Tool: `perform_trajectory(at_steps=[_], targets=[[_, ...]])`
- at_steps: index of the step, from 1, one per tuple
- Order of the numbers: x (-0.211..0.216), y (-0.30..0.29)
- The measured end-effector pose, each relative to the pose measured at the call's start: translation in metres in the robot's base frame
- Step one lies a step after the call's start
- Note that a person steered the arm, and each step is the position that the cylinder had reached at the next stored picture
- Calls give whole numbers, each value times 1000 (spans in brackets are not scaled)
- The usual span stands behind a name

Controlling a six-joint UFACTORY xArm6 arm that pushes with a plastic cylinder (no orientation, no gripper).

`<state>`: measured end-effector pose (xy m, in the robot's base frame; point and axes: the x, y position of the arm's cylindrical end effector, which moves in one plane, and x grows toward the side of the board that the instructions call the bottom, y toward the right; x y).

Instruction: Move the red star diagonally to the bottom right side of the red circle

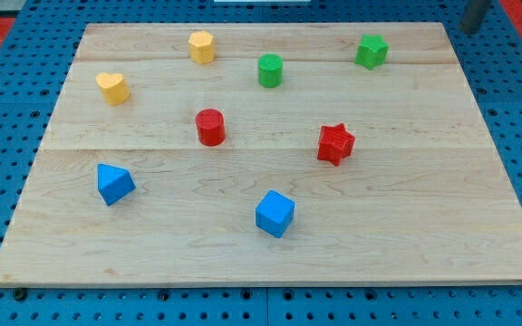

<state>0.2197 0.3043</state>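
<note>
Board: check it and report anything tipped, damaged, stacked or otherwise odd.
Nothing stands out. All eight blocks sit apart on the wooden board, none stacked or hanging over an edge. The red star lies to the view's right of the red circle. My tip is moving just beyond the board's top right corner, far from any block.

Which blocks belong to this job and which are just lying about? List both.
Job: red star; red circle; my tip, at the view's top right, far from the blocks.
Lying about: yellow blocks; green blocks; blue blocks.
</note>
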Motion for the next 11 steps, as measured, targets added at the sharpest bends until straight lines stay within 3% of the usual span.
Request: perform_trajectory(at_steps=[3,5,7,11], targets=[[210,-81],[225,-129],[226,-239],[259,-213]])
